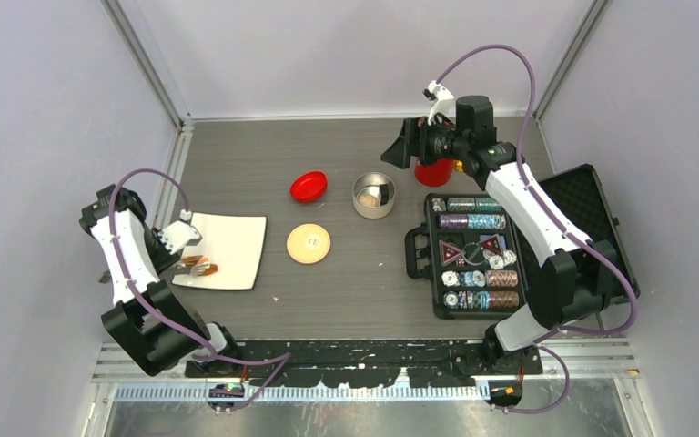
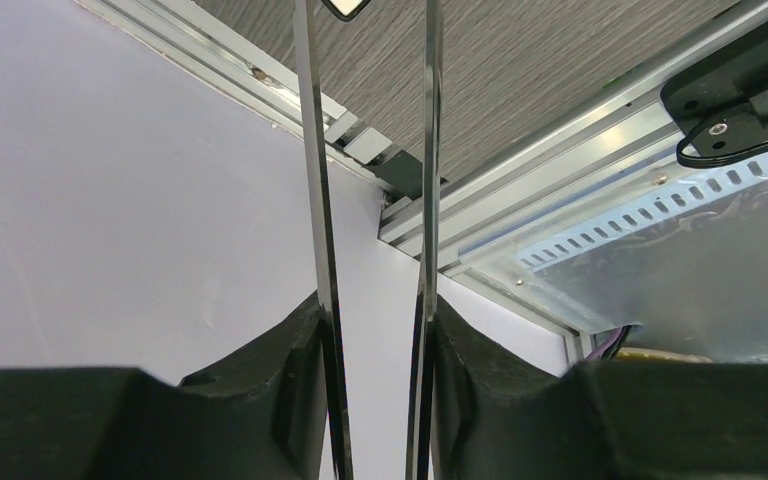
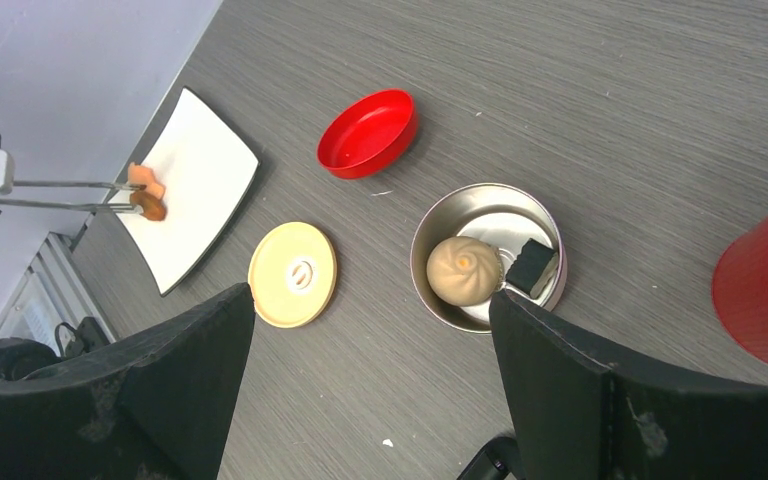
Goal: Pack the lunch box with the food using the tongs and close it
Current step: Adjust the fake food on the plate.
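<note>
The steel lunch box (image 1: 374, 195) (image 3: 430, 240) stands mid-table and holds a tan bun (image 3: 465, 270) and a dark-topped whitish piece (image 3: 533, 268). Its tan lid (image 1: 308, 243) (image 3: 293, 273) lies flat to its left. My left gripper (image 1: 173, 249) (image 2: 375, 400) is shut on the silver tongs (image 2: 317, 200) (image 3: 60, 195), one finger pressing each arm. The tongs' tips rest at orange-brown food pieces (image 1: 202, 267) (image 3: 148, 195) over the white plate (image 1: 237, 238) (image 3: 200, 170). My right gripper (image 1: 402, 146) (image 3: 370, 330) hovers open and empty above the table near the lunch box.
A red shallow dish (image 1: 309, 186) (image 3: 368, 132) lies behind the lid. A red cup (image 1: 433, 172) (image 3: 765, 285) stands under the right arm. An open black case of poker chips (image 1: 473, 255) sits at the right. The enclosure wall is close to the left arm.
</note>
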Available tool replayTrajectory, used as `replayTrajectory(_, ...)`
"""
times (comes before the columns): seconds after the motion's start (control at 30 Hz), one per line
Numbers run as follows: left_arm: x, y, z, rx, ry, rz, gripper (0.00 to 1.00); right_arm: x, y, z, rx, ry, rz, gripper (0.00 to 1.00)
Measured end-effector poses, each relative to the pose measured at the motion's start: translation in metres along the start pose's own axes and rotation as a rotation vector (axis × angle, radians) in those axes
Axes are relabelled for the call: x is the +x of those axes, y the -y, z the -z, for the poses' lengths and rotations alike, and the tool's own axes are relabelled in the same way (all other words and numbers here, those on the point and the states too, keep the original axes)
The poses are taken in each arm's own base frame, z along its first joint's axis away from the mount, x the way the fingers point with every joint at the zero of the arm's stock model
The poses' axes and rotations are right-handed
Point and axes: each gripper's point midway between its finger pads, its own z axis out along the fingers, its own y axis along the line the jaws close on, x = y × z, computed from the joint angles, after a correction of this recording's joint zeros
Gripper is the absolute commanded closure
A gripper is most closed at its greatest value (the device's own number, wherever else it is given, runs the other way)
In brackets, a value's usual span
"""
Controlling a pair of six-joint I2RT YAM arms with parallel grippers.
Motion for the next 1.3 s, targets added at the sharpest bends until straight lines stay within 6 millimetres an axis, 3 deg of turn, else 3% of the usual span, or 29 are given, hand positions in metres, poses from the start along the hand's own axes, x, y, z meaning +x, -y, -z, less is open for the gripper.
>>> replayTrajectory(0.27,-0.005,0.003,-0.001,0.01,0.004,-0.019,0.67,0.0,0.001,0.0,0.002,0.0,-0.001,0.08)
replayTrajectory(0.6,-0.038,0.012,0.005,0.0,0.008,-0.036,0.67,0.0,0.002,0.0,0.005,-0.001,-0.002,0.08)
replayTrajectory(0.83,-0.05,0.011,0.01,0.04,-0.03,0.076,0.67,0.0,0.002,0.0,0.008,0.001,-0.001,0.08)
replayTrajectory(0.97,-0.071,0.005,0.005,0.099,0.004,0.171,0.67,0.0,0.003,0.0,0.009,0.002,-0.001,0.08)
replayTrajectory(1.3,-0.099,0.003,0.007,0.146,0.111,0.284,0.52,0.0,0.003,0.0,0.012,0.002,0.003,0.08)
